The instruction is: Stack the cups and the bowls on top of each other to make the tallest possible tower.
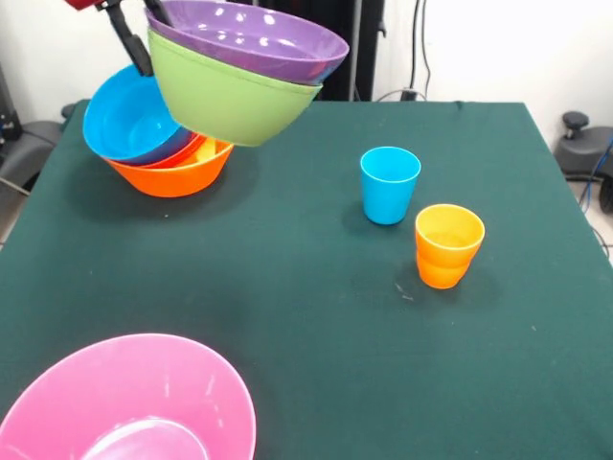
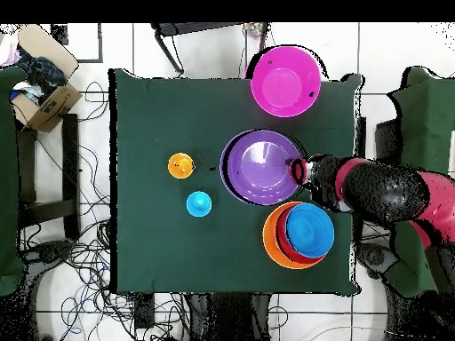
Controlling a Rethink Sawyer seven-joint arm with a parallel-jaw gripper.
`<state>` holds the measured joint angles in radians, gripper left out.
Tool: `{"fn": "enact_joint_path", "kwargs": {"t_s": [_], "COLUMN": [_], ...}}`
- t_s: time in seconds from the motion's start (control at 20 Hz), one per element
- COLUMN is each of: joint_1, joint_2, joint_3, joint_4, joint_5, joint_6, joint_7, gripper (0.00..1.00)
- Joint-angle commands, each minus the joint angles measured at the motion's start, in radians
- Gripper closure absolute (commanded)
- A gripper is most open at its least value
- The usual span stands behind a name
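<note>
My gripper is shut on the left rim of a nested pile held in the air: a purple bowl inside a green bowl. In the overhead view the gripper holds the purple bowl at its right rim. Beside and below it stands the tower: a big orange bowl holding a red-orange bowl and a tilted blue bowl. A blue cup and nested orange cups stand apart to the right.
A large pink bowl sits at the near left table corner, at the top in the overhead view. The dark green table cloth covers the table. The arm reaches in from the right in the overhead view.
</note>
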<state>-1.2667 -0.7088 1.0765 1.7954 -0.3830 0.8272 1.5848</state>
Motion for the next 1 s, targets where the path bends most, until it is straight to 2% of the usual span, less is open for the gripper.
{"fn": "enact_joint_path", "kwargs": {"t_s": [0.05,0.15,0.45,1.0], "joint_1": [-0.039,-0.056,-0.095,-0.093], "joint_2": [0.116,0.150,0.174,0.105], "joint_3": [0.029,0.028,0.019,0.054], "joint_4": [-0.038,-0.071,-0.157,-0.212], "joint_5": [-0.156,-0.165,-0.158,-0.078], "joint_6": [0.122,0.161,0.291,0.441], "joint_7": [-0.509,-0.575,-0.700,-0.708], "gripper": [1.00,1.00,1.00,1.00]}}
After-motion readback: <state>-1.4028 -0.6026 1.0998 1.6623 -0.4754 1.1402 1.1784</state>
